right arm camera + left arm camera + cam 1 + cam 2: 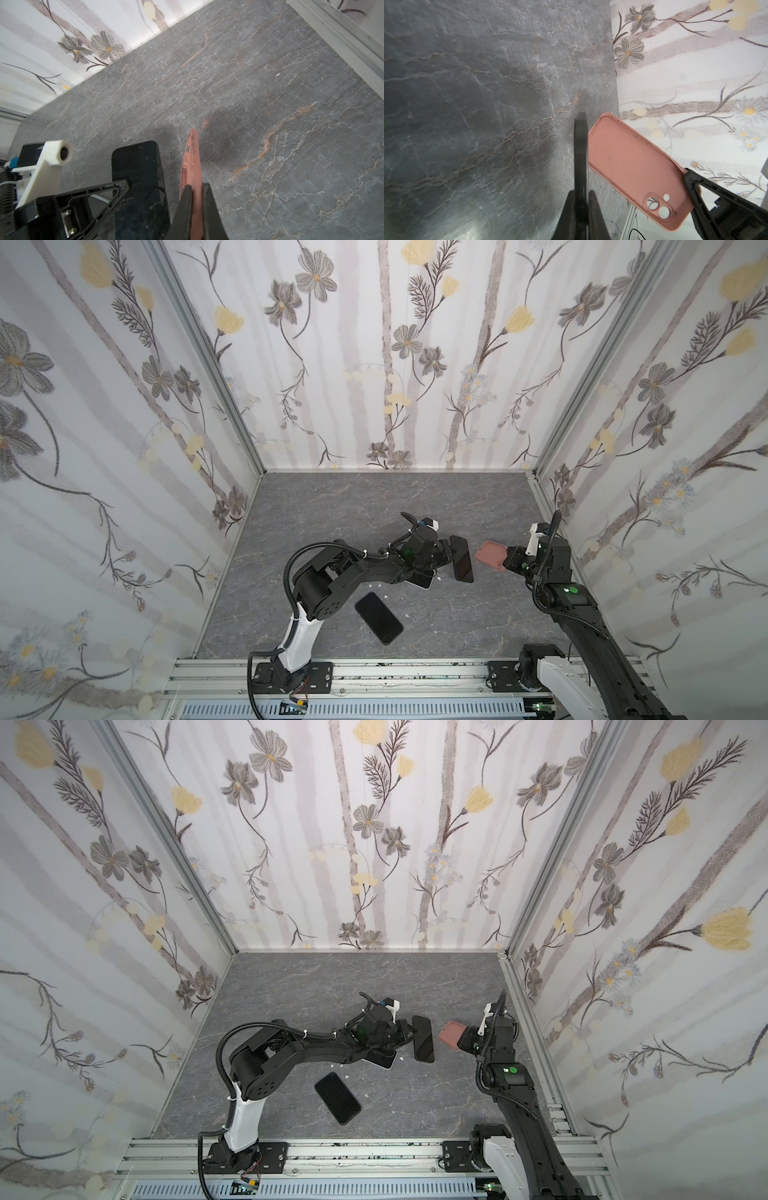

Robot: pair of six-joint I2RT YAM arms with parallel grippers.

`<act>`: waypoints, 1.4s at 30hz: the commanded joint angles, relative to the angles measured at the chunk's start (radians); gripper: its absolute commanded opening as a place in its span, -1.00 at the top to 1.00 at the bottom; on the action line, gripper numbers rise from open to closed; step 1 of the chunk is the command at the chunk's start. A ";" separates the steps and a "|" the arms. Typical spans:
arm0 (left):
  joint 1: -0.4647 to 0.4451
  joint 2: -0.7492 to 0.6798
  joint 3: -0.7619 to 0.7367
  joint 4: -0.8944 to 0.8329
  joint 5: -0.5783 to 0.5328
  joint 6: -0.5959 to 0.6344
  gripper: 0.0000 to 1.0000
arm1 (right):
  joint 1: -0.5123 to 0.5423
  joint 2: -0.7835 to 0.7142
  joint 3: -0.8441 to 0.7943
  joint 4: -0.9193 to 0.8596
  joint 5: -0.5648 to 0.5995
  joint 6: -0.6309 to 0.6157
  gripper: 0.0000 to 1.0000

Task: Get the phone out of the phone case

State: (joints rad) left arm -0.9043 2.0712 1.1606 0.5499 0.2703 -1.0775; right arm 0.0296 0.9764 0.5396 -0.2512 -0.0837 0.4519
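My left gripper [445, 552] [581, 192] is shut on a black phone [461, 558] [423, 1039], pinching its long side; the left wrist view shows the phone [581, 149] edge-on between the fingers. To its right, my right gripper [509, 558] [196, 187] is shut on the end of a pink phone case [492, 553] [633, 164] [192, 162]. The case is empty, and the wall shows through its camera holes. Phone and case hang a little above the table, side by side with a gap between them.
Another black phone [379, 618] [337, 1098] lies flat on the grey marble table [374, 506] near the front. A further dark phone [424, 580] lies partly under the left arm. Small white bits dot the table. Flowered walls close three sides, with an aluminium rail [415, 672] in front.
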 commanded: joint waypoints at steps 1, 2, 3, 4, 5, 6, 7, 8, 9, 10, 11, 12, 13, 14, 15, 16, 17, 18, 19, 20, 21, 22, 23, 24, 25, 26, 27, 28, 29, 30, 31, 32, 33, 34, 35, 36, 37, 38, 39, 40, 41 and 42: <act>-0.003 0.012 -0.004 0.054 -0.003 -0.045 1.00 | 0.000 -0.005 -0.006 0.062 -0.030 0.000 1.00; -0.005 0.013 -0.007 0.052 -0.008 -0.048 1.00 | 0.000 -0.005 -0.007 0.057 -0.029 0.001 1.00; -0.005 0.013 -0.010 0.051 -0.010 -0.047 1.00 | -0.001 -0.007 -0.007 0.053 -0.028 0.002 1.00; -0.006 0.013 -0.012 0.049 -0.013 -0.048 1.00 | 0.000 -0.009 -0.010 0.049 -0.030 0.004 1.00; -0.008 0.013 -0.014 0.046 -0.017 -0.048 1.00 | 0.000 -0.011 -0.011 0.047 -0.030 0.005 1.00; -0.008 0.016 -0.015 0.045 -0.018 -0.050 1.00 | 0.001 -0.012 -0.012 0.042 -0.031 0.008 1.00; -0.010 0.019 -0.016 0.043 -0.019 -0.053 1.00 | 0.001 -0.011 -0.014 0.038 -0.034 0.008 1.00; -0.012 0.024 -0.016 0.041 -0.019 -0.056 1.00 | 0.001 -0.009 -0.016 0.035 -0.037 0.009 1.00; -0.013 0.028 -0.016 0.040 -0.020 -0.060 1.00 | 0.001 -0.006 -0.018 0.035 -0.039 0.011 1.00; -0.015 0.034 -0.015 0.039 -0.017 -0.064 1.00 | 0.003 -0.003 -0.021 0.035 -0.038 0.012 1.00; -0.015 0.039 -0.010 0.039 -0.014 -0.067 1.00 | 0.003 0.000 -0.025 0.037 -0.038 0.013 1.00; -0.017 0.043 -0.010 0.039 -0.015 -0.067 1.00 | 0.003 0.003 -0.027 0.039 -0.039 0.014 1.00; -0.018 0.046 -0.010 0.039 -0.017 -0.069 1.00 | 0.003 0.006 -0.030 0.043 -0.041 0.016 1.00; -0.018 0.049 -0.008 0.037 -0.020 -0.072 1.00 | 0.003 0.008 -0.030 0.046 -0.044 0.017 1.00; -0.018 0.052 -0.009 0.038 -0.019 -0.074 1.00 | 0.003 0.011 -0.033 0.047 -0.045 0.019 1.00; -0.018 0.055 -0.009 0.035 -0.022 -0.077 1.00 | 0.003 0.014 -0.036 0.051 -0.046 0.019 1.00; -0.018 0.056 -0.010 0.036 -0.022 -0.080 1.00 | 0.004 0.017 -0.036 0.054 -0.046 0.019 1.00; -0.019 0.059 -0.010 0.036 -0.023 -0.083 1.00 | 0.004 0.021 -0.038 0.055 -0.046 0.018 1.00; -0.019 0.061 -0.011 0.035 -0.025 -0.086 1.00 | 0.003 0.024 -0.039 0.057 -0.045 0.019 1.00; -0.020 0.063 -0.012 0.036 -0.027 -0.090 1.00 | 0.003 0.029 -0.038 0.059 -0.046 0.018 1.00; -0.020 0.064 -0.013 0.035 -0.030 -0.090 1.00 | 0.003 0.034 -0.038 0.061 -0.049 0.018 1.00; -0.018 0.064 -0.015 0.034 -0.032 -0.091 1.00 | 0.003 0.038 -0.038 0.064 -0.052 0.017 1.00; -0.019 0.065 -0.016 0.035 -0.034 -0.093 0.99 | 0.003 0.043 -0.040 0.065 -0.055 0.016 1.00; -0.020 0.063 -0.016 0.035 -0.035 -0.095 0.94 | 0.003 0.047 -0.041 0.065 -0.056 0.015 1.00; -0.022 0.063 -0.018 0.034 -0.036 -0.095 0.78 | 0.003 0.052 -0.041 0.065 -0.061 0.013 1.00; -0.021 0.064 -0.018 0.034 -0.036 -0.096 0.71 | 0.003 0.055 -0.044 0.067 -0.064 0.012 1.00; -0.021 0.063 -0.017 0.034 -0.036 -0.097 0.67 | 0.003 0.057 -0.045 0.068 -0.065 0.011 1.00; -0.021 0.066 -0.018 0.035 -0.036 -0.097 0.62 | 0.003 0.058 -0.044 0.068 -0.066 0.013 1.00; -0.020 0.067 -0.017 0.034 -0.034 -0.098 0.56 | 0.003 0.056 -0.046 0.068 -0.066 0.011 1.00; -0.023 0.069 -0.019 0.034 -0.034 -0.101 0.51 | 0.003 0.056 -0.046 0.068 -0.063 0.011 1.00; -0.021 0.069 -0.020 0.035 -0.035 -0.102 0.46 | 0.003 0.054 -0.047 0.067 -0.061 0.011 1.00; -0.023 0.069 -0.022 0.034 -0.034 -0.104 0.37 | 0.003 0.051 -0.048 0.065 -0.056 0.011 1.00; -0.022 0.069 -0.024 0.035 -0.034 -0.107 0.30 | 0.003 0.048 -0.049 0.064 -0.050 0.011 1.00; -0.021 0.068 -0.026 0.033 -0.034 -0.107 0.22 | 0.003 0.046 -0.049 0.063 -0.045 0.011 1.00; -0.022 0.066 -0.030 0.032 -0.036 -0.110 0.15 | 0.003 0.043 -0.049 0.061 -0.040 0.010 1.00; -0.021 0.064 -0.034 0.033 -0.038 -0.111 0.07 | 0.003 0.042 -0.050 0.060 -0.037 0.008 1.00; -0.020 0.061 -0.039 0.031 -0.042 -0.111 0.00 | 0.003 0.042 -0.049 0.058 -0.033 0.008 1.00; -0.021 0.060 -0.043 0.029 -0.045 -0.111 -0.09 | 0.004 0.041 -0.049 0.058 -0.030 0.006 1.00; -0.020 0.058 -0.047 0.027 -0.047 -0.112 -0.14 | 0.003 0.039 -0.049 0.057 -0.026 0.005 1.00; -0.018 0.055 -0.052 0.024 -0.052 -0.119 -0.20 | 0.003 0.037 -0.049 0.054 -0.022 0.005 1.00; -0.017 0.054 -0.060 0.019 -0.056 -0.123 -0.27 | 0.003 0.038 -0.049 0.054 -0.014 0.004 1.00; -0.013 0.052 -0.065 0.014 -0.060 -0.125 -0.32 | 0.003 0.037 -0.050 0.053 -0.008 0.004 1.00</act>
State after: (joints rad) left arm -0.9226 2.1273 1.1103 0.6022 0.2367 -1.1839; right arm 0.0322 1.0164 0.4923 -0.2222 -0.1207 0.4622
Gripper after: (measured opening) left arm 0.647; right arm 0.080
